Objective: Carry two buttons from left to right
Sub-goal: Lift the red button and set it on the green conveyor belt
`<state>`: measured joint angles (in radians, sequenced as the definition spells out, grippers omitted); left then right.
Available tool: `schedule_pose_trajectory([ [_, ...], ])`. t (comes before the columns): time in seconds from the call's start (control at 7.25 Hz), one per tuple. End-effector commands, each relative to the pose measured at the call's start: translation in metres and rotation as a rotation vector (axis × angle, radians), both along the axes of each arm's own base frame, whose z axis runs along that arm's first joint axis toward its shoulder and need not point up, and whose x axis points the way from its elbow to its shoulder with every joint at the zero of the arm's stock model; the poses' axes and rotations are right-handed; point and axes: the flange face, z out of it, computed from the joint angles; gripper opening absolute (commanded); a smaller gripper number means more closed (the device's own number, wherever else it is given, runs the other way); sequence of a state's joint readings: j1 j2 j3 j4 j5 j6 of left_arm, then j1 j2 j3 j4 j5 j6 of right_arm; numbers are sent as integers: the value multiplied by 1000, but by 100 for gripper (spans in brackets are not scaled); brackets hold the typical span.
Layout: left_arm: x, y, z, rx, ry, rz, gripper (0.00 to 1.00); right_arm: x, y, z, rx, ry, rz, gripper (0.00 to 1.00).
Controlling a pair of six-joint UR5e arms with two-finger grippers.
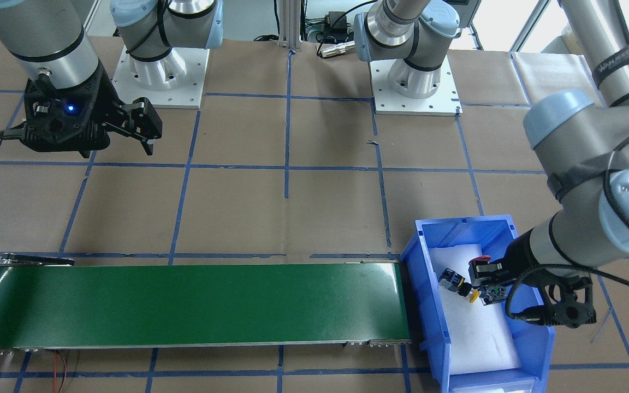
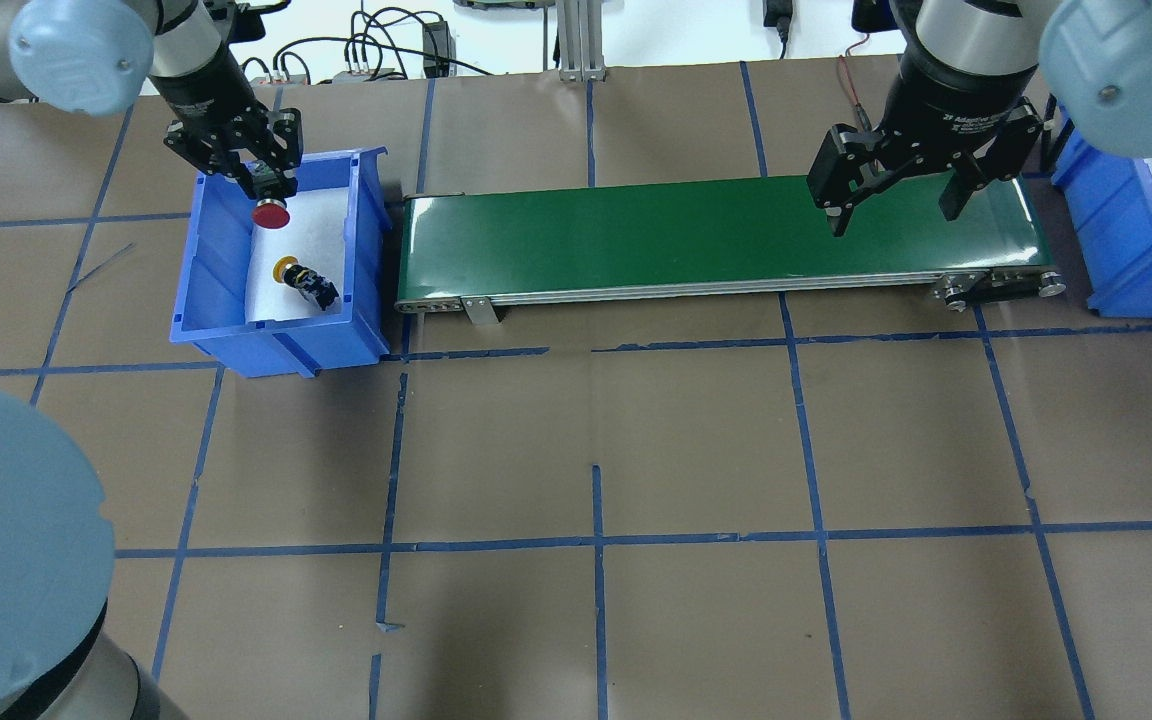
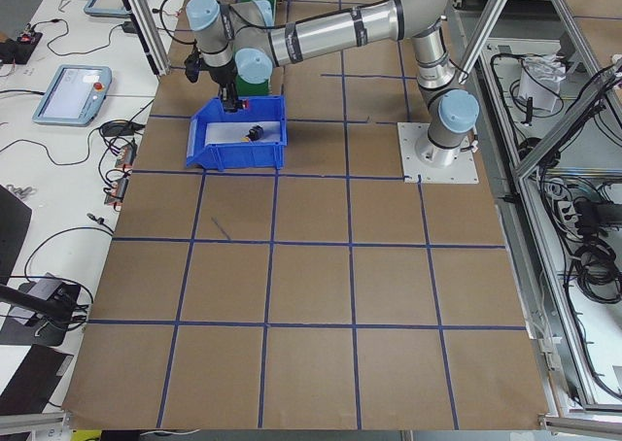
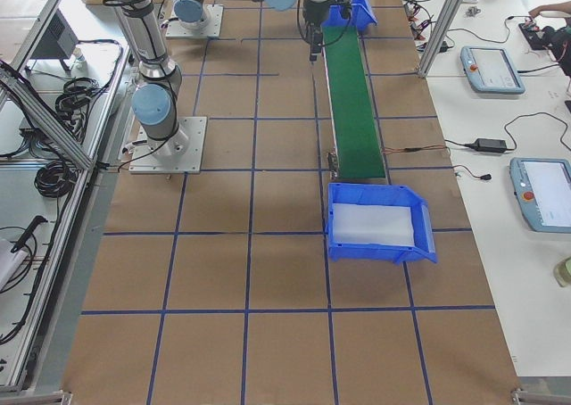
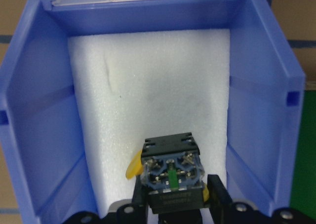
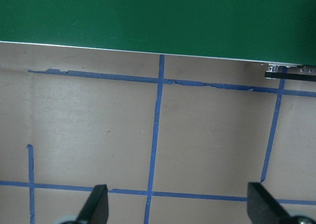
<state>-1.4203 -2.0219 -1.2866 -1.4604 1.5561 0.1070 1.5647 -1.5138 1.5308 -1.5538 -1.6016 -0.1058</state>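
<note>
Left gripper (image 2: 272,192): clamped on red button (image 2: 271,214), over bin (image 2: 191,262), bench's far left corner.
Yellow button (image 2: 308,282): lying in bin.
Right gripper (image 2: 894,215): wide open, empty, above tabletop beside belt (image 2: 636,235).

The lower half of the overhead frame is bare brown tabletop (image 2: 596,430), open to pass over. Across the upper middle, the green conveyor belt (image 2: 636,235) forms a long, low bar. At upper left, the blue bin (image 2: 276,340) walls in the left gripper (image 2: 266,190), whose fingers (image 5: 217,197) are clamped on the red button (image 2: 271,213). The yellow button (image 2: 308,283) lies near it on the foam (image 2: 321,215). At upper right, the right gripper (image 2: 894,215) hangs spread wide over the tabletop beside the belt, with a second blue bin (image 2: 1106,260) just beyond.
</note>
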Motion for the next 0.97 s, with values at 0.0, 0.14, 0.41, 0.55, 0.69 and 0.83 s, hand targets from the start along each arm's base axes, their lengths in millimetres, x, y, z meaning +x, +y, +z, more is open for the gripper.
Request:
schedule_pose_trajectory([
  [0.0, -61, 28, 52, -50, -2, 15, 27, 0, 0, 0, 0, 0, 0, 100],
  [0.14, -103, 32, 48, -53, 2, 36, 27, 0, 0, 0, 0, 1, 0, 100],
  [0.41, -159, 27, 18, -53, 22, 58, 27, 0, 0, 0, 0, 1, 0, 100],
  [0.55, -185, 29, 6, -42, 23, 90, 26, 0, 0, 0, 0, 1, 0, 100],
  [0.69, -212, 26, -8, -79, 29, 87, 26, 0, 0, 0, 0, 1, 0, 100],
  [0.83, -224, 14, -40, -79, 29, 75, 26, 0, 0, 0, 0, 1, 0, 100],
])
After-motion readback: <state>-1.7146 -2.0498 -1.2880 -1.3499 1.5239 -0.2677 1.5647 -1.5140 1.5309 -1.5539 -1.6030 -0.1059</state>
